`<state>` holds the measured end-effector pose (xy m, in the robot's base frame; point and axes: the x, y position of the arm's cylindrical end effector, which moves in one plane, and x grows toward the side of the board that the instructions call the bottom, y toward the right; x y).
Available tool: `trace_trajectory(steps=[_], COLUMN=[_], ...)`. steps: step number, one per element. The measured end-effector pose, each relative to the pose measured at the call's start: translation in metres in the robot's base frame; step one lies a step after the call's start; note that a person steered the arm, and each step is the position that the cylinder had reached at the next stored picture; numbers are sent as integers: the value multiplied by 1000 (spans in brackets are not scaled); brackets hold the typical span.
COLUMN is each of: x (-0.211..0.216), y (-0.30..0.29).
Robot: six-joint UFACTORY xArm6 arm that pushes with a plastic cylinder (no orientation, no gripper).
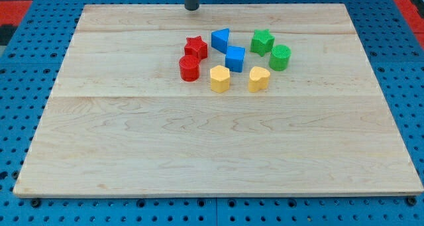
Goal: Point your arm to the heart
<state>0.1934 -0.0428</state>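
Observation:
The yellow heart lies on the wooden board, at the lower right of a cluster of blocks in the upper middle. My tip is at the view's top edge of the board, well up and to the left of the heart, above the red star. It touches no block.
Around the heart are a yellow pentagon-like block, a blue cube, a blue triangle-like block, a red cylinder, a green star and a green cylinder. Blue perforated table surrounds the board.

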Motion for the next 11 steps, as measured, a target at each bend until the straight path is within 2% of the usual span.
trace_trajectory(steps=[2, 3, 4, 5, 7, 8, 9, 10, 11], x=[9, 72, 71, 72, 226, 286, 282, 257, 254], y=[-10, -20, -93, -127, -72, -15, 58, 124, 156])
